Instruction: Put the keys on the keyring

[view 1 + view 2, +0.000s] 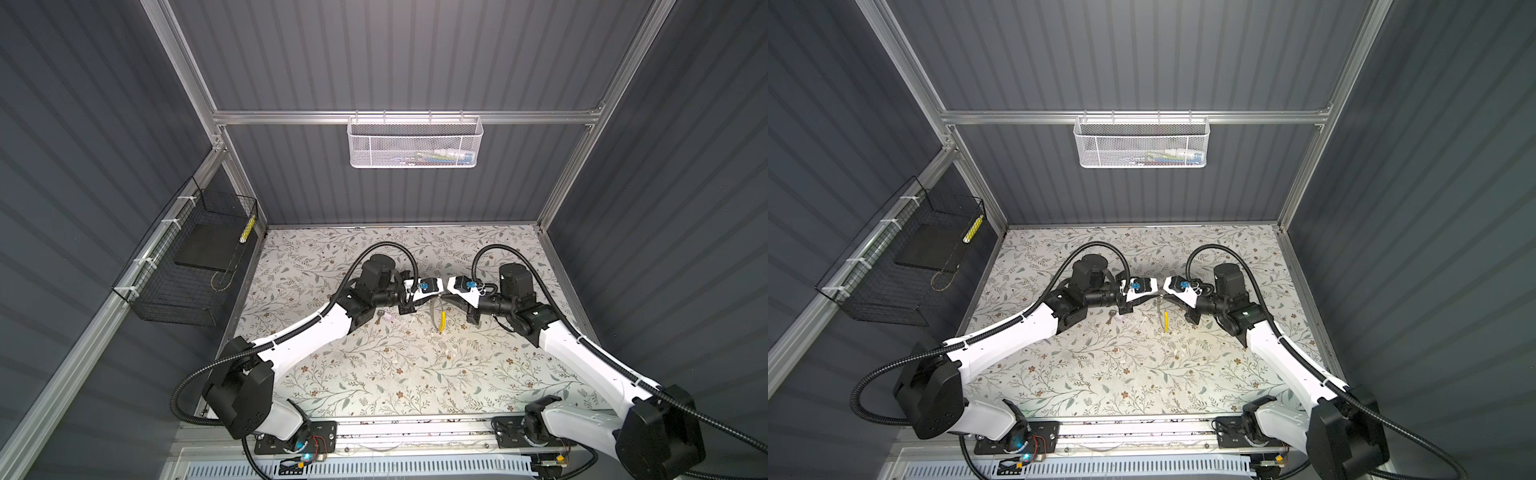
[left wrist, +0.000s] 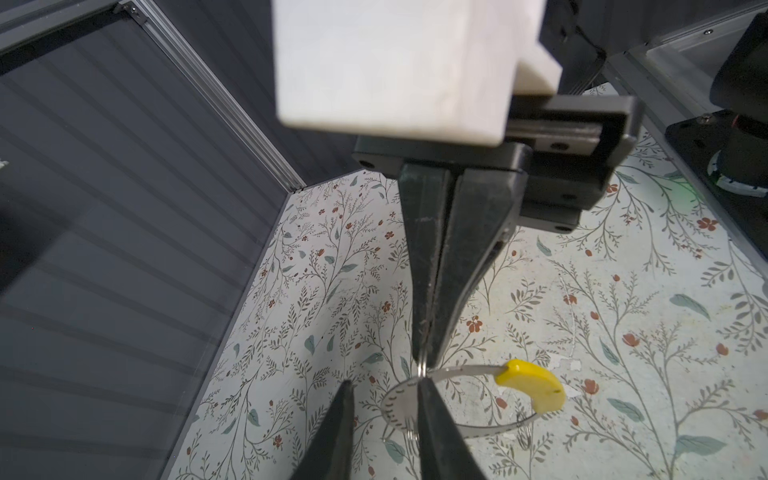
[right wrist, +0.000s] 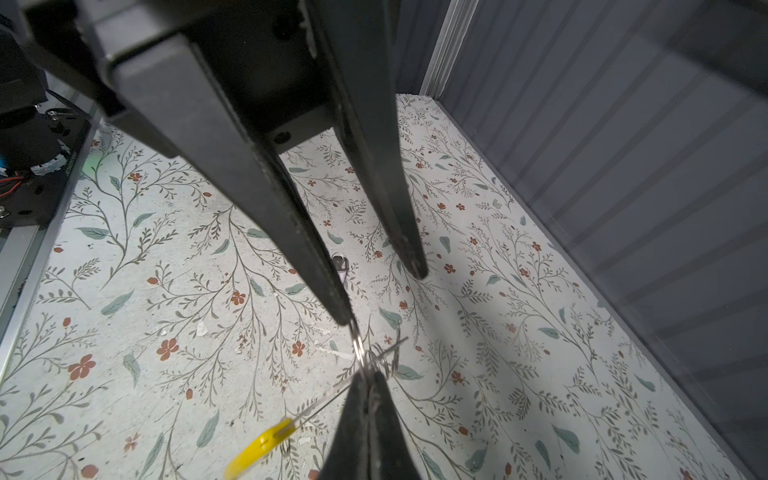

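On your left, the small dull metal key with a pale lilac tag [image 1: 384,318] lies flat on the floral-patterned tabletop [image 1: 374,374], just under the left arm's wrist. Your left pincer [image 2: 385,386] has its jaws apart with nothing between them. One fingertip [image 2: 430,407] sits close against the large thin grey metal keyring hoop [image 2: 392,401]. That hoop is held up near the middle of the tabletop, with its yellow plastic tag [image 2: 536,388] on the lower part. You cannot tell whether its lowest edge touches down. Your right pincer [image 3: 369,380] is pressed together, clamped on the hoop's upper edge, nearly tip to tip with the left pincer. The key lies apart from the hoop, to its left.
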Robot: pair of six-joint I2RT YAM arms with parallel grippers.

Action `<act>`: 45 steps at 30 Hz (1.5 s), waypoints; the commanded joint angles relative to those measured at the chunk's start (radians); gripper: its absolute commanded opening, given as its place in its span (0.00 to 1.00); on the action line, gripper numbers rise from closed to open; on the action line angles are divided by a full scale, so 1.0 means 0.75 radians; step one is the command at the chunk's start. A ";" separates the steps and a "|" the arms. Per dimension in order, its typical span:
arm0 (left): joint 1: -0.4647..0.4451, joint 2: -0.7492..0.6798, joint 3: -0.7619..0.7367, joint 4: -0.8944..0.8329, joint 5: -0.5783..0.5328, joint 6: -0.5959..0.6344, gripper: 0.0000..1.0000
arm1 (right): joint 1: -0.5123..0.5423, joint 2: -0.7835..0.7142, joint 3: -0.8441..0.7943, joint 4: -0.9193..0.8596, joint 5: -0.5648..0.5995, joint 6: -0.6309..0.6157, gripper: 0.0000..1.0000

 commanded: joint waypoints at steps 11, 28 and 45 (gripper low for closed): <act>-0.014 0.034 0.064 -0.075 0.066 -0.038 0.28 | 0.015 -0.036 0.036 0.021 0.014 -0.017 0.00; -0.052 0.013 0.064 -0.056 -0.007 -0.011 0.21 | 0.057 -0.160 -0.123 0.232 0.187 -0.135 0.00; -0.059 0.006 0.013 0.057 0.062 -0.058 0.00 | 0.065 -0.178 -0.173 0.289 0.160 -0.123 0.05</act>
